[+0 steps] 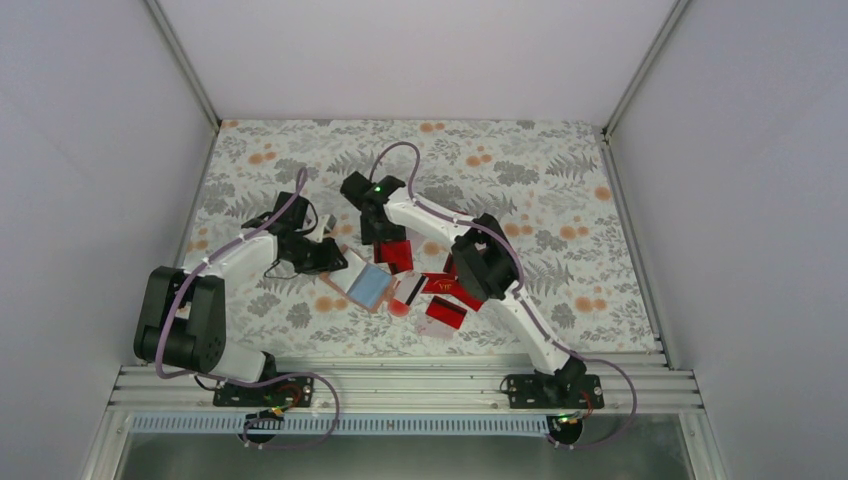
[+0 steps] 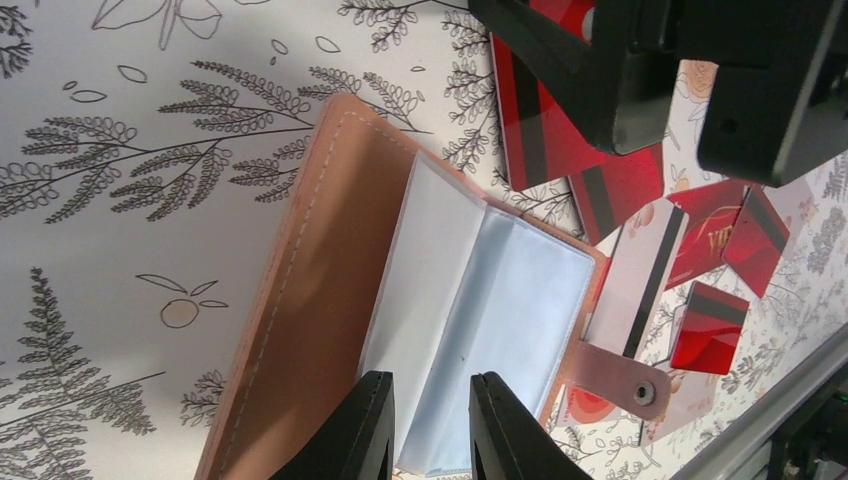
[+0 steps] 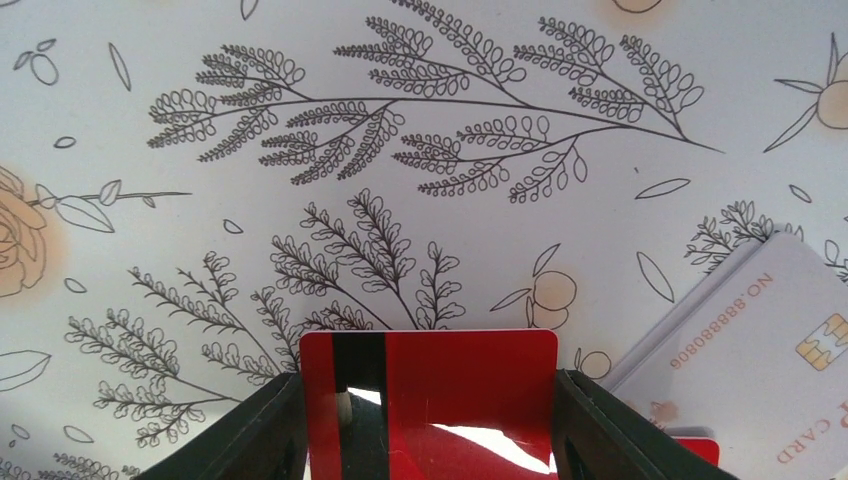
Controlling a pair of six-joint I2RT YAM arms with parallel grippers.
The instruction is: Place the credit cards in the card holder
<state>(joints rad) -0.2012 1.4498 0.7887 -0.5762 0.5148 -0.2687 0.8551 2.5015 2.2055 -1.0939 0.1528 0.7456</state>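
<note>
The card holder (image 2: 310, 300) lies open on the floral cloth, tan outside with light blue sleeves (image 1: 368, 286). My left gripper (image 2: 430, 415) is slightly open above the card holder, holding nothing. My right gripper (image 3: 428, 384) is shut on a red credit card (image 3: 470, 390) with a black stripe, its side edges against both fingers. In the top view this gripper (image 1: 390, 243) hovers just beyond the holder with that card (image 1: 398, 256). Several more credit cards (image 1: 446, 312) lie to the holder's right, red ones (image 2: 712, 326) and a pale striped one (image 2: 640, 268).
A white chip card (image 3: 770, 340) lies right of the held card. The right arm's elbow (image 1: 480, 265) hangs over the loose cards. White walls (image 1: 120, 150) enclose the table on three sides, and a metal rail (image 1: 400, 385) runs along the near edge.
</note>
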